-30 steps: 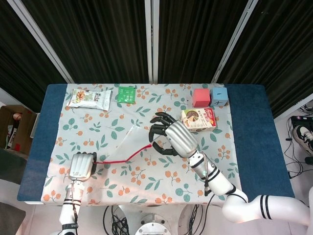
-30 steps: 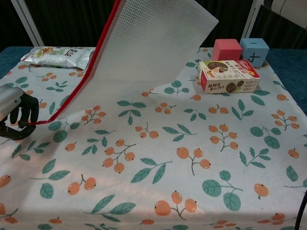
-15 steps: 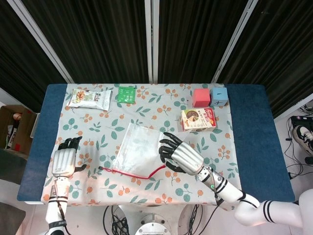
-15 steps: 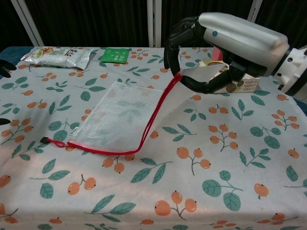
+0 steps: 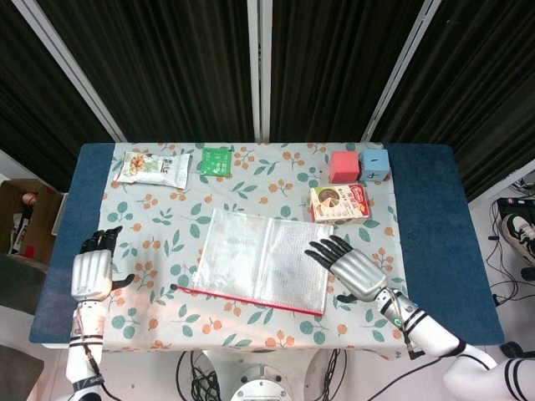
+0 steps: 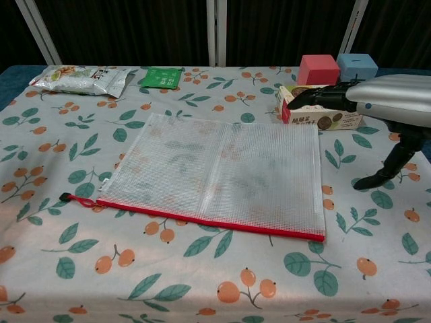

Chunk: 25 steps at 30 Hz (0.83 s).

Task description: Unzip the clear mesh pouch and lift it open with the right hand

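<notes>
The mesh pouch [image 6: 215, 176] lay flat mid-frame on the tabletop [image 6: 283, 276], red zipper edge toward the bottom. Both the right hand [image 5: 355, 271] and left hand [image 5: 90, 271] hovered released, empty. A good next grasp would probably pinch the zipper pull [image 6: 67, 198] at lower left.

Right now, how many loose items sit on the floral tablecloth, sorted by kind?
Clear mesh pouch with red zipper: 1
Snack packets: 2, white printed bag, green sachet
Cubes: 2, red, blue
Printed biscuit box: 1
Total: 6
</notes>
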Motion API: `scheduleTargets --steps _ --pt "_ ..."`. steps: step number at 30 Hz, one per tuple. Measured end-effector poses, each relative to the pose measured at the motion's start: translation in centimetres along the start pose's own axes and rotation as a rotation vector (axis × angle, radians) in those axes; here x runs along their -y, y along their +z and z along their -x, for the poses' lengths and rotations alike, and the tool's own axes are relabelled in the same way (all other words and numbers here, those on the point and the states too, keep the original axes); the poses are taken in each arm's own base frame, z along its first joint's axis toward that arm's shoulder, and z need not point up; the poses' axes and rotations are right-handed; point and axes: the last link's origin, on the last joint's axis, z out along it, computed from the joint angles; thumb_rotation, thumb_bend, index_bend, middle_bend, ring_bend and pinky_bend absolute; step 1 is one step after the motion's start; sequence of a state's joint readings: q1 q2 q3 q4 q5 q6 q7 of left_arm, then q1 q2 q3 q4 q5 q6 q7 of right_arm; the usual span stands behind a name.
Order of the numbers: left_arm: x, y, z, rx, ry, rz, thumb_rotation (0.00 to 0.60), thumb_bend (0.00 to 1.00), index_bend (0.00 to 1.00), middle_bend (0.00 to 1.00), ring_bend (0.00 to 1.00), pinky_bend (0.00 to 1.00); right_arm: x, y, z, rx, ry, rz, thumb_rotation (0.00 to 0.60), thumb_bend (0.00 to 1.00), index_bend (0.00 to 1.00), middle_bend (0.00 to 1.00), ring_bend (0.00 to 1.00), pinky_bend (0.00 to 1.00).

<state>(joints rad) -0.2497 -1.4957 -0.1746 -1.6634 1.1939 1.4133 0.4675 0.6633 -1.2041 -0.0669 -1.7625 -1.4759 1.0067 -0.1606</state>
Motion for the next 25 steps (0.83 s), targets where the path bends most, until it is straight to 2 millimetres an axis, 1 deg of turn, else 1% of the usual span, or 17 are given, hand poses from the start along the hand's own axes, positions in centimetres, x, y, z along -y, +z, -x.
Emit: scheduleTargets --steps 3,6,8,12,16,18,20,23,25 --pt "1.2 0.0 -0.8 0.000 0.009 0.031 0.600 0.00 0.17 0.19 0.13 0.21 -0.6 -0.9 -0.1 -0.006 0.038 0.028 0.600 0.00 0.00 0.00 0.00 0.00" --pt "2.7 -0.1 -1.7 -0.007 0.092 0.065 0.600 0.00 0.20 0.19 0.14 0.21 -1.9 -2.2 -0.7 -0.046 0.096 0.074 0.600 0.01 0.00 0.05 0.00 0.00" --pt "3.3 -0.2 -1.9 -0.004 0.108 0.068 0.600 0.00 0.21 0.19 0.14 0.21 -2.7 -3.2 -1.1 -0.104 0.126 0.113 0.600 0.05 0.02 0.09 0.00 0.00" --pt "4.8 -0.8 -2.6 -0.001 0.088 0.073 0.600 0.00 0.23 0.21 0.16 0.21 -4.5 -5.4 -1.9 -0.245 0.120 0.207 0.600 0.08 0.05 0.12 0.00 0.00" --pt "6.6 -2.7 -3.8 -0.021 0.066 0.087 0.600 0.00 0.24 0.22 0.17 0.21 -6.3 -8.8 -2.2 -0.388 0.094 0.320 0.600 0.08 0.05 0.12 0.00 0.00" --pt "7.3 -3.8 -4.2 -0.034 0.070 0.076 0.600 0.00 0.24 0.22 0.17 0.21 -7.1 -11.1 -1.9 -0.439 0.093 0.375 0.600 0.08 0.05 0.12 0.00 0.00" --pt "8.1 -5.2 -4.6 -0.047 0.075 0.060 0.600 0.00 0.24 0.22 0.17 0.21 -7.7 -12.9 -1.4 -0.463 0.103 0.407 0.600 0.08 0.05 0.11 0.00 0.00" --pt "8.7 -7.0 -4.9 -0.066 0.068 0.042 0.600 0.00 0.24 0.22 0.17 0.21 -8.2 -15.0 -0.5 -0.467 0.131 0.435 0.600 0.08 0.05 0.11 0.00 0.00" --pt "8.9 -8.1 -5.1 -0.080 0.060 0.034 0.600 0.00 0.24 0.22 0.17 0.21 -8.4 -15.9 0.1 -0.462 0.154 0.441 0.600 0.08 0.05 0.11 0.00 0.00"
